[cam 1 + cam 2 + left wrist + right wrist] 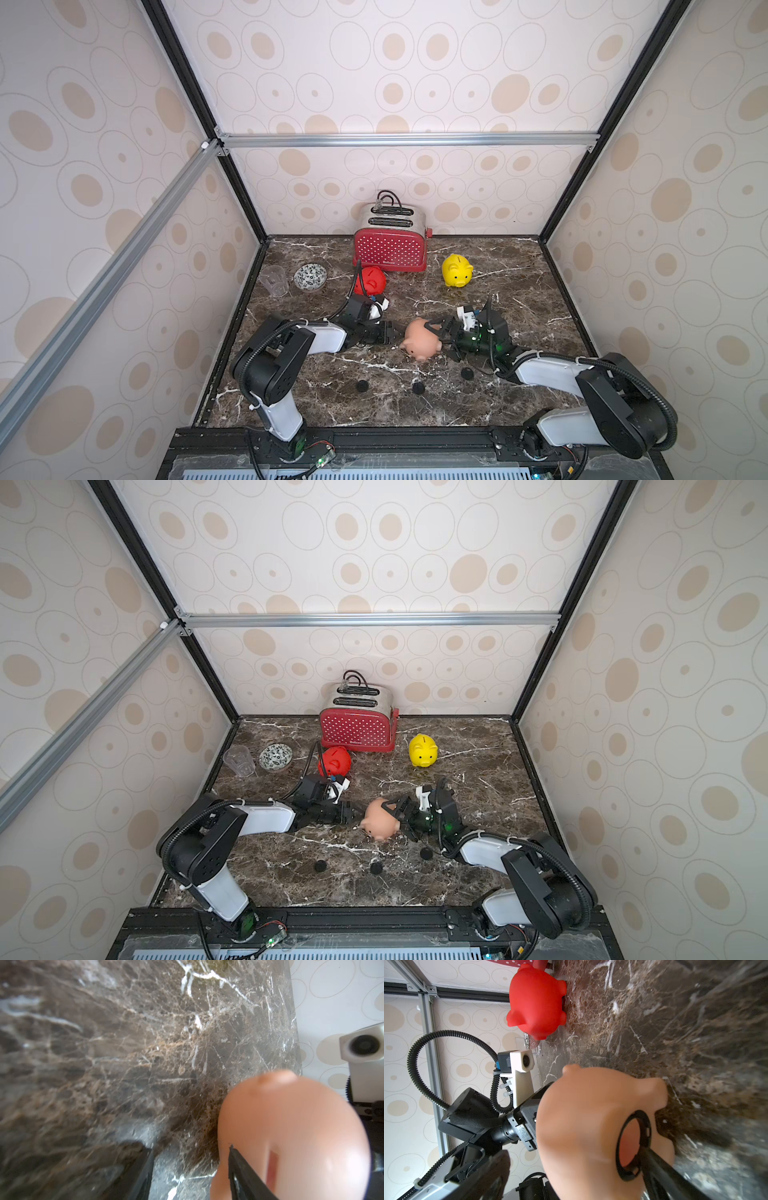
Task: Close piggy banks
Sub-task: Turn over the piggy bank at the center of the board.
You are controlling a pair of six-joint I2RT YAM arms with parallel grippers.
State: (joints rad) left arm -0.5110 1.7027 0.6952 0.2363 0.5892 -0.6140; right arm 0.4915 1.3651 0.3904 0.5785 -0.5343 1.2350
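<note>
The pink pig (420, 338) lies on its side on the counter (540, 270), belly hole (631, 1142) turned to my right fingers (660, 1167), which are spread wide with one tip at its rim, and its back to my left fingers (236, 1169), half spread, one touching it.

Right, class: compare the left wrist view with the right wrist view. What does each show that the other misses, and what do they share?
Only the left wrist view shows the coin slot in the peach piggy bank and the right arm's wrist camera. Only the right wrist view shows the red piggy bank, the peach one's open, black-ringed belly hole and the left arm. Both show the peach piggy bank up close on the marble table.
</note>
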